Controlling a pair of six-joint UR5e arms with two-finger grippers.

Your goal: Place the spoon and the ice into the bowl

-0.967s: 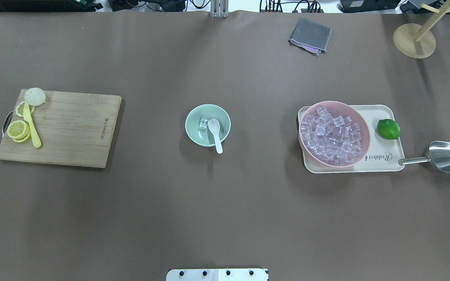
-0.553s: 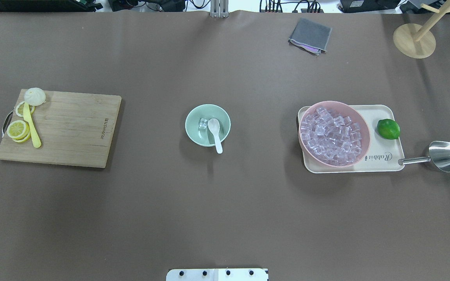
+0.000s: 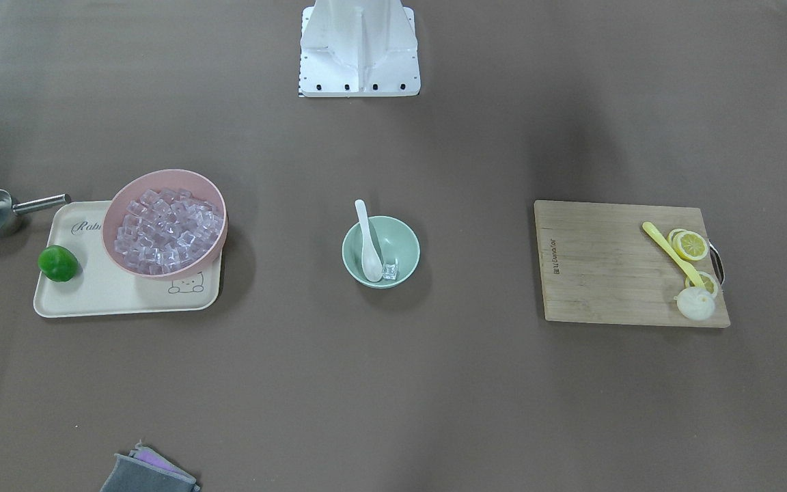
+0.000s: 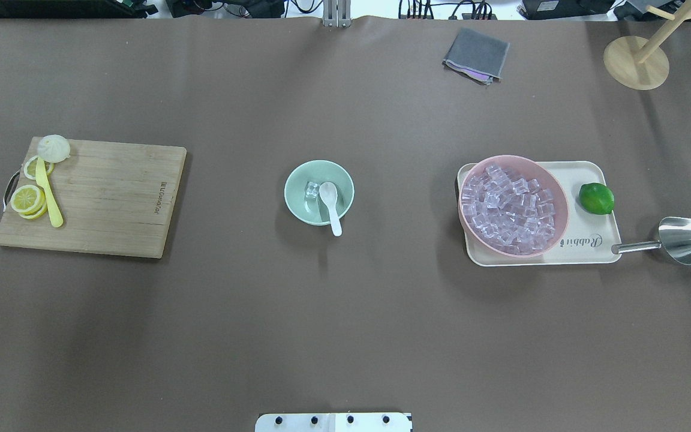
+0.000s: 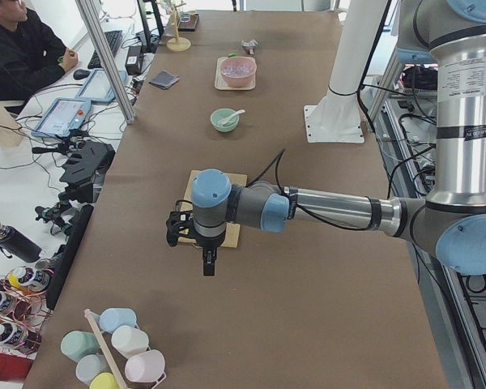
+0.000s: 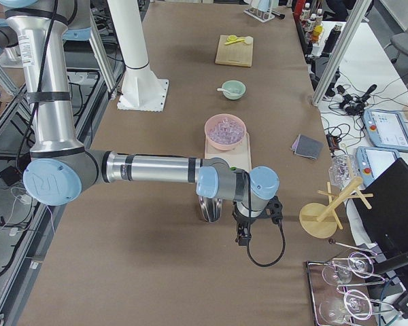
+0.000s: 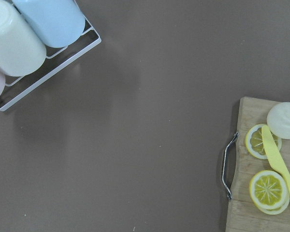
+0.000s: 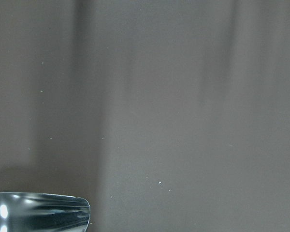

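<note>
The mint-green bowl (image 4: pixel 319 192) stands mid-table and also shows in the front view (image 3: pixel 380 251). The white spoon (image 4: pixel 330 204) lies with its scoop inside the bowl and its handle resting over the rim. One clear ice cube (image 4: pixel 311 191) sits in the bowl beside the scoop. Neither gripper shows in the overhead or front view. The left gripper (image 5: pixel 208 266) hangs past the cutting board's left end, far from the bowl. The right gripper (image 6: pixel 243 236) hangs past the steel scoop at the right end. I cannot tell if either is open or shut.
A cutting board (image 4: pixel 99 198) with lemon slices and a yellow utensil (image 4: pixel 48 195) lies at the left. A pink bowl of ice (image 4: pixel 512 206) and a lime (image 4: pixel 596 198) sit on a cream tray (image 4: pixel 591 243). A steel scoop (image 4: pixel 678 240), grey cloth (image 4: pixel 476 54) and wooden stand (image 4: pixel 636 60) are at the right.
</note>
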